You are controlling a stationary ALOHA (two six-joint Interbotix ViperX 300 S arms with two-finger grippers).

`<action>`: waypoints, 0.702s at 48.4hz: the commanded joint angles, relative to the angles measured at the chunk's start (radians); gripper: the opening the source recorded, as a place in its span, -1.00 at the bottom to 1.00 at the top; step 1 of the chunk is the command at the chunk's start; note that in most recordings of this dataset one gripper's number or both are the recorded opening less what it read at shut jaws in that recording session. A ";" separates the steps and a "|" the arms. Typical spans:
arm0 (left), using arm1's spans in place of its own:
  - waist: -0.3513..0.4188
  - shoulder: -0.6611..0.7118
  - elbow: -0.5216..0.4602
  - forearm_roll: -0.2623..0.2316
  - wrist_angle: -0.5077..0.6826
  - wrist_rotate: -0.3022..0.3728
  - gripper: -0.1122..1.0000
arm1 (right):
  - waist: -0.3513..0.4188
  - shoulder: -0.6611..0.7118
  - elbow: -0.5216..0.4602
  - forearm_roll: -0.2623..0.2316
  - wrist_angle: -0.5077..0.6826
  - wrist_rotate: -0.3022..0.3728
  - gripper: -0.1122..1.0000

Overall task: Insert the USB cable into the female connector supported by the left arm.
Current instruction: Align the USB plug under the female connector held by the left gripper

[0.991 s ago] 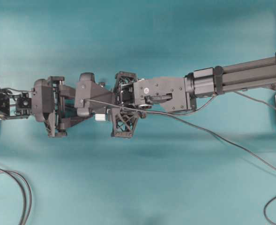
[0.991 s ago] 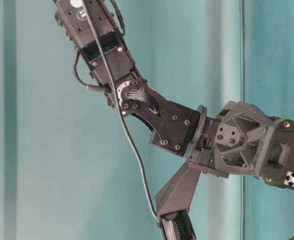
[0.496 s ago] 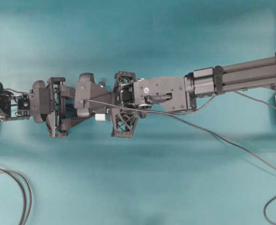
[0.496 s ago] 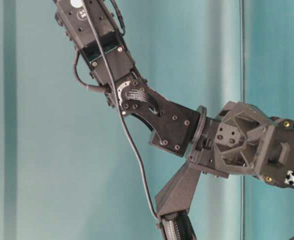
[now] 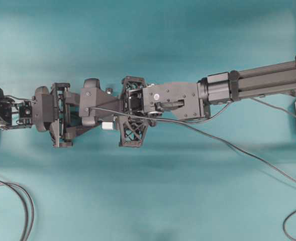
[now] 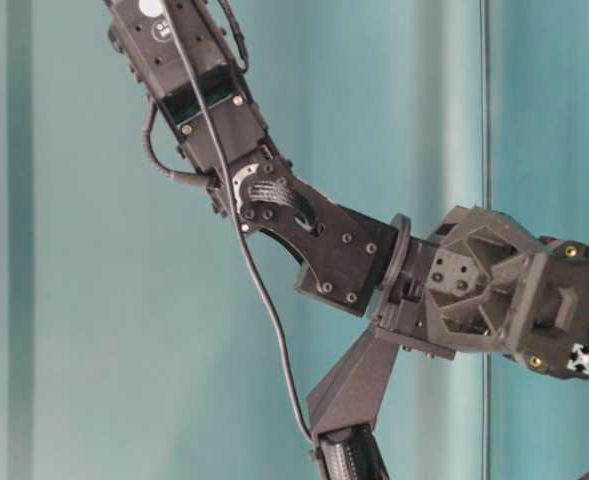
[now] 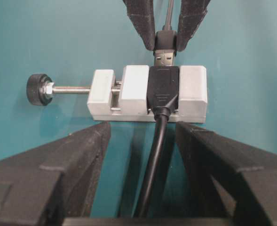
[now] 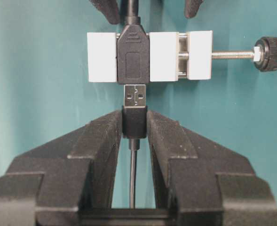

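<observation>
Right tool [image 8: 134, 123] clamps USB cable [image 8: 135, 101] plug, tip just short of female connector [image 8: 133, 55]. Left tool [image 7: 140, 155] wide open, empty, straddling connector's cable. Next: straight push in, keep tip aligned.

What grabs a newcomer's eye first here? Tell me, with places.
In the right wrist view, the silver metal tip of the dark USB cable plug stands just short of the black socket clamped in the white rectangular female connector block, centre frame. The right gripper pinches the plug from below. In the left wrist view, the left gripper stands open, its fingers apart from the block.
</observation>
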 commanded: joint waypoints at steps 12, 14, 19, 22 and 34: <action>0.008 -0.006 -0.003 -0.003 0.003 0.006 0.45 | -0.002 -0.017 -0.023 -0.003 -0.032 -0.002 -0.40; 0.008 -0.006 -0.003 -0.003 0.003 0.006 0.45 | -0.002 -0.015 -0.021 -0.003 -0.032 -0.002 -0.40; 0.008 -0.006 -0.003 -0.003 0.005 0.006 0.45 | 0.000 -0.012 -0.021 -0.003 -0.032 -0.002 -0.40; 0.009 -0.006 -0.003 -0.003 0.005 0.006 0.45 | 0.000 -0.012 -0.021 -0.003 -0.032 -0.002 -0.40; 0.011 -0.006 -0.003 -0.003 0.011 0.006 0.45 | 0.005 -0.011 -0.011 -0.003 -0.021 -0.002 -0.40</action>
